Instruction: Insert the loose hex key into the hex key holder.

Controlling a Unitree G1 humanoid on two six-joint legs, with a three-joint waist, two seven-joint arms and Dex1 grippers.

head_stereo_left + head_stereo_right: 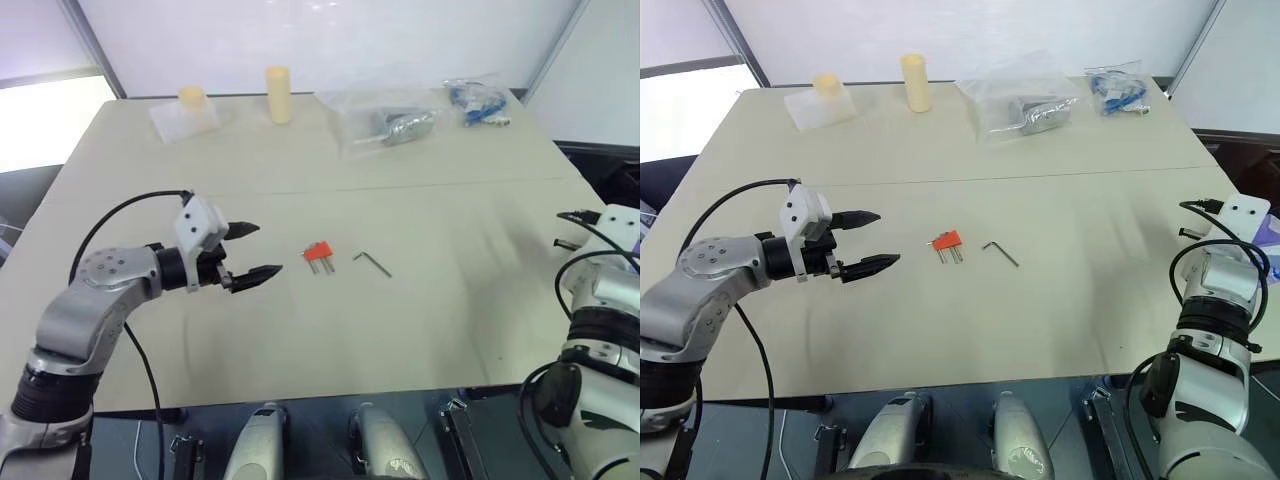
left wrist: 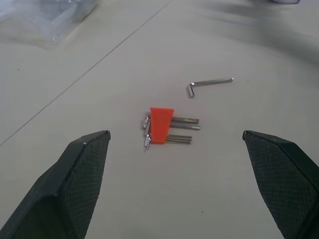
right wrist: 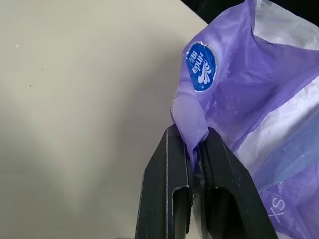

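The hex key holder (image 1: 318,251), a small red-orange block with short silver keys sticking out, lies flat mid-table. Just right of it lies the loose hex key (image 1: 371,262), a thin L-shaped rod, apart from the holder. My left gripper (image 1: 268,249) hovers left of the holder, open wide and empty, pointing at it. In the left wrist view the holder (image 2: 161,124) and the key (image 2: 212,82) lie beyond the black fingers (image 2: 79,169). My right gripper (image 3: 192,132) is at the table's right edge, shut on a fold of a purple plastic bag (image 3: 239,84).
Along the far edge stand a cream cylinder (image 1: 279,95), a clear bag holding a yellowish piece (image 1: 187,112), a clear bag with metal parts (image 1: 395,125) and a bag of blue parts (image 1: 478,103). The beige table (image 1: 440,330) ends close in front.
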